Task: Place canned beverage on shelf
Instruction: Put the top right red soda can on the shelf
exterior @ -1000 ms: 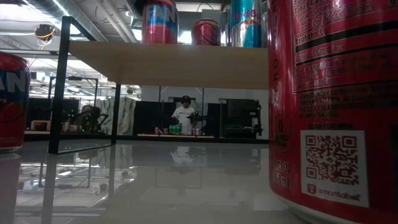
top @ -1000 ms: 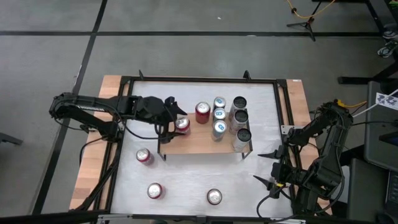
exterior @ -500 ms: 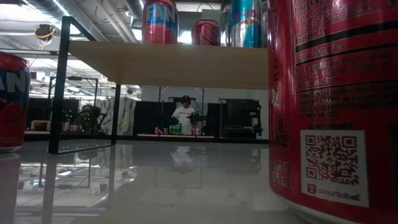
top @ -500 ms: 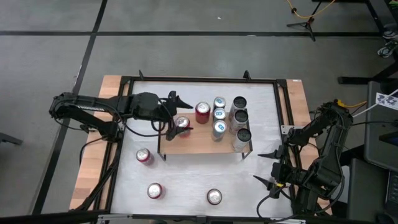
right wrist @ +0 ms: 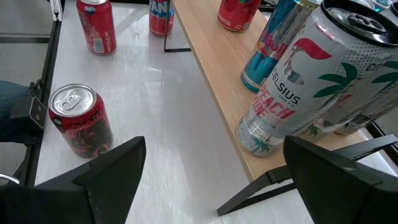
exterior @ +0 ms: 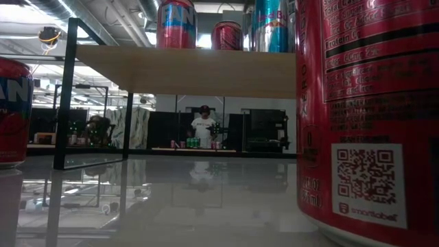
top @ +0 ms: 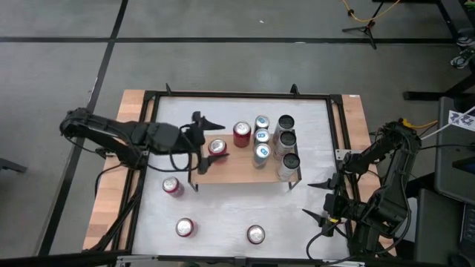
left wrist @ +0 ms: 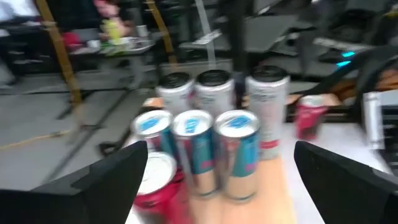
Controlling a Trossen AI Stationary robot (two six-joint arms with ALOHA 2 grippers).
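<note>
A red can [top: 217, 147] stands upright on the left end of the shelf [top: 237, 170], freed to stand alone. At its nine o'clock, the left gripper [top: 205, 137] hangs spread and empty, clear of the can. The right gripper [top: 320, 199] waits spread at the table's [top: 223, 222] four o'clock corner.

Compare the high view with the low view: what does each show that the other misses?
Only the high view shows both arms: the open left end effector at the left end of the shelf, the open right end effector waiting at the table's right edge, and three tall pale cans. Only the low view shows a person in the room behind. Both show the shelf's wooden board and red cans on it.
</note>
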